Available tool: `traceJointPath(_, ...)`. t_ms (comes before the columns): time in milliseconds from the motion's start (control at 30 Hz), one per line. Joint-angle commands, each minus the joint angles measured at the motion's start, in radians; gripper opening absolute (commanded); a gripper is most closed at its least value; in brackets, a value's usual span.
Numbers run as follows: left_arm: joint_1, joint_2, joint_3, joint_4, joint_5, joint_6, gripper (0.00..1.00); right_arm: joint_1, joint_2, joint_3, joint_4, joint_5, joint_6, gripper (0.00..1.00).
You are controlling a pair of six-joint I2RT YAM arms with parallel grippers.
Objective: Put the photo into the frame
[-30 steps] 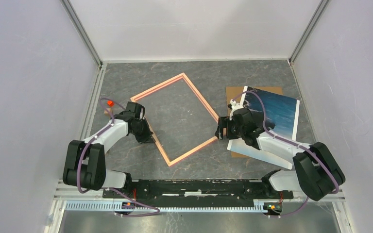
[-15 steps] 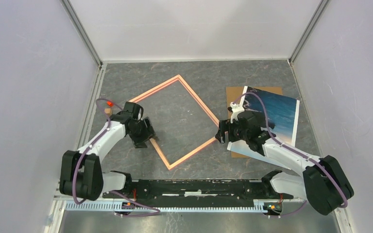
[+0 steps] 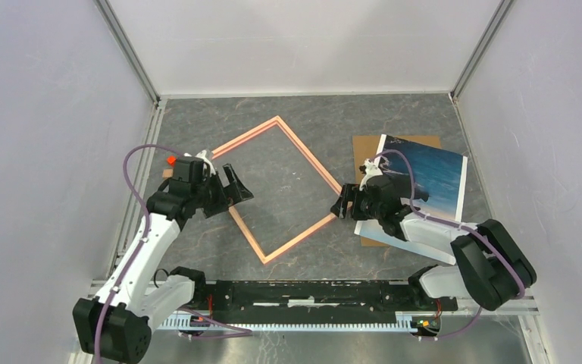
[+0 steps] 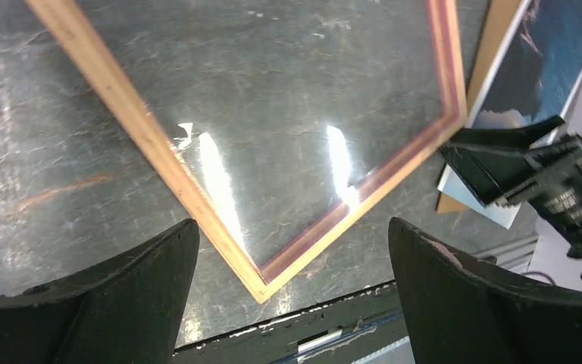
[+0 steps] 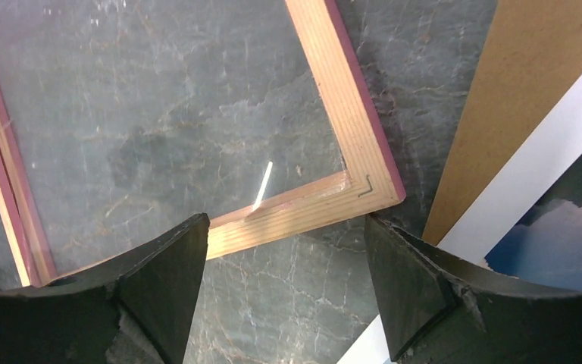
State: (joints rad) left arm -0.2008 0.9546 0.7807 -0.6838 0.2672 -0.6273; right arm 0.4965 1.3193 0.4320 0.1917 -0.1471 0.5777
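Top external, frame (image 3: 308, 154), left pincer (image 3: 241, 186) spread, right pincer (image 3: 339, 203) spread, photo (image 3: 432, 178) on board (image 3: 365, 148)

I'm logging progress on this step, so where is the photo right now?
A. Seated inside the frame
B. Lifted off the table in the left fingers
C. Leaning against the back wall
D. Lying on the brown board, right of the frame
D: the top view shows the photo lying flat, partly over the brown board, to the right of the frame, which has only a clear pane inside its rails.
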Motion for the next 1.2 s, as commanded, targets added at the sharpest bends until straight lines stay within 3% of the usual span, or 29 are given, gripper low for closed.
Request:
traceJointPath(0,-0.074,0.013,0.069,0.048,-0.017,0.101,1.00,-0.027,0.037,0.026,0.058,0.087,0.044,0.80)
traceJointPath(133,-0.128,0.099,0.107,0.111,-0.026,0.104,1.00,-0.067,0.109,0.115,0.076,0.070,-0.041,0.79)
traceJointPath(267,-0.129,0.204,0.238,0.126,-0.072,0.082,1.00,-0.105,0.238,0.287,0.079,0.068,-0.190,0.79)
traceJointPath(433,-0.100,0.356,0.409,0.200,-0.236,-0.070,1.00,-0.169,0.402,0.542,-0.079,-0.014,-0.281,0.83)
traceJointPath(533,-0.103,0.437,0.372,0.402,-0.209,-0.212,1.00,-0.183,0.420,0.618,-0.175,-0.028,-0.319,0.84)
traceJointPath(667,-0.102,0.565,0.342,0.642,-0.134,-0.314,1.00,-0.182,0.336,0.527,-0.117,-0.079,-0.336,0.89)
traceJointPath(900,-0.047,0.716,0.431,0.496,-0.400,-0.101,1.00,-0.183,0.309,0.528,-0.188,-0.060,-0.443,0.90)
traceJointPath(1100,0.064,0.824,0.517,0.448,-0.394,0.004,1.00,-0.183,0.307,0.522,-0.186,-0.078,-0.452,0.89)
traceJointPath(1167,0.102,0.891,0.633,0.360,-0.343,0.023,1.00,-0.183,0.322,0.529,-0.189,-0.087,-0.450,0.89)
